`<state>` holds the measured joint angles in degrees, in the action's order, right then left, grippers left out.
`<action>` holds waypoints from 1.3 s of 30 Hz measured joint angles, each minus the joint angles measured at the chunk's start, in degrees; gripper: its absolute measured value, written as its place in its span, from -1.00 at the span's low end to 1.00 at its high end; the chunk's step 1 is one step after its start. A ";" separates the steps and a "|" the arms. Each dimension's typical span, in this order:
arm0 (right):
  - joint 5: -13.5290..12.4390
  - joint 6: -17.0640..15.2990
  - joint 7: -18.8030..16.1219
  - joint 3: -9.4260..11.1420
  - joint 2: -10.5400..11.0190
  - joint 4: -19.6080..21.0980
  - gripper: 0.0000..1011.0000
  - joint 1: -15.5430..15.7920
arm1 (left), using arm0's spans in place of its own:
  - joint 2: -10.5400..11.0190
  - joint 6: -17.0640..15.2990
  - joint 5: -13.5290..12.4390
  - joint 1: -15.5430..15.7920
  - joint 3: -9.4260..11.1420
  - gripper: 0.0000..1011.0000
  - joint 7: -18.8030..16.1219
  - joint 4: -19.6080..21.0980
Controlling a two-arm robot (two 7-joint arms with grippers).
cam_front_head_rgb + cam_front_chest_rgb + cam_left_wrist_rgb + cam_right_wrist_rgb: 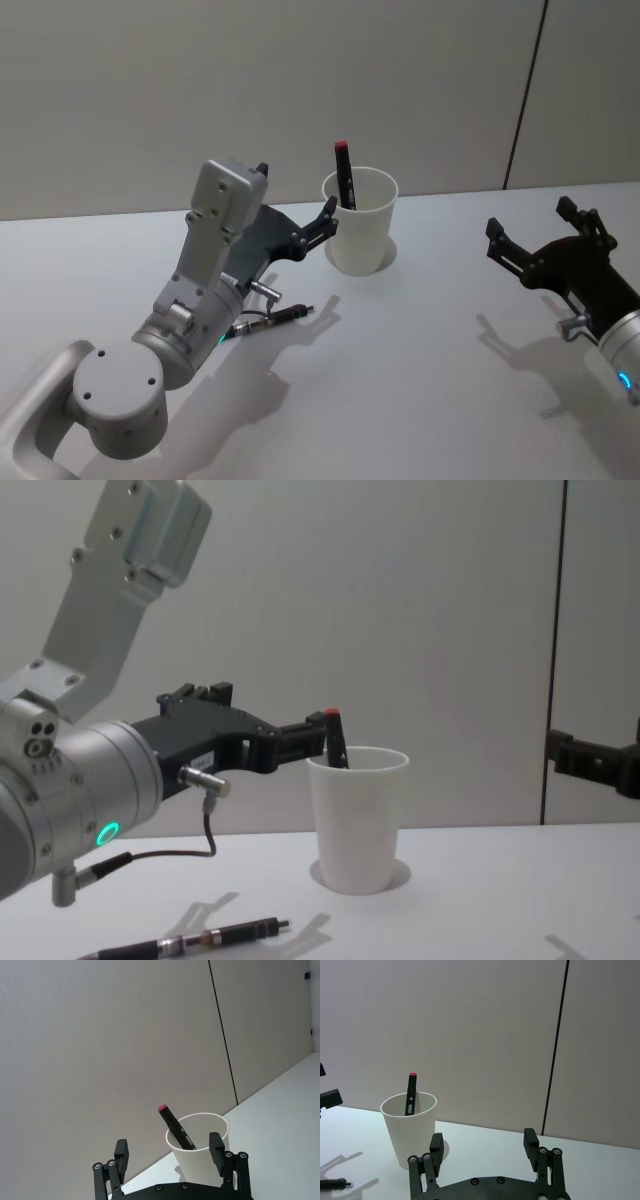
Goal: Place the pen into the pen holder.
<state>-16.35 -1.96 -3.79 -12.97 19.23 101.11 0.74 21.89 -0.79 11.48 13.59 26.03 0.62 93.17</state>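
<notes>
The pen (344, 175), black with a red cap, stands tilted inside the pen holder (360, 235), a white paper cup at the back middle of the table. Its red end sticks up above the rim. My left gripper (295, 192) hovers open just left of the cup at rim height, holding nothing; one fingertip (327, 211) is close to the cup wall. From the left wrist, the pen (172, 1127) and cup (197, 1165) lie just beyond the open left gripper (169, 1150). My right gripper (531, 222) is open and idle far right, well clear of the cup (410, 1132).
A second black pen with metal bands (275, 318) lies on the white table (430, 380) in front of the left arm, also seen low in the chest view. A grey wall with a dark vertical seam (525, 95) stands behind.
</notes>
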 joint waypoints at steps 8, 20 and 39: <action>-0.12 -0.03 -0.04 0.03 0.10 0.12 0.98 0.09 | 0.00 0.00 0.00 0.00 0.00 0.98 0.00 0.00; -0.12 -0.03 -0.04 0.03 0.10 0.12 0.98 0.10 | -0.01 0.00 0.00 0.00 -0.03 0.98 0.05 -0.01; -0.12 0.02 -0.03 0.03 0.10 0.12 0.98 0.10 | 1.78 -1.58 2.19 -0.45 -1.44 0.98 4.88 0.62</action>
<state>-16.47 -1.95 -3.82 -12.94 19.34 101.23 0.84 23.67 -2.37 13.67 13.14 24.59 5.50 93.79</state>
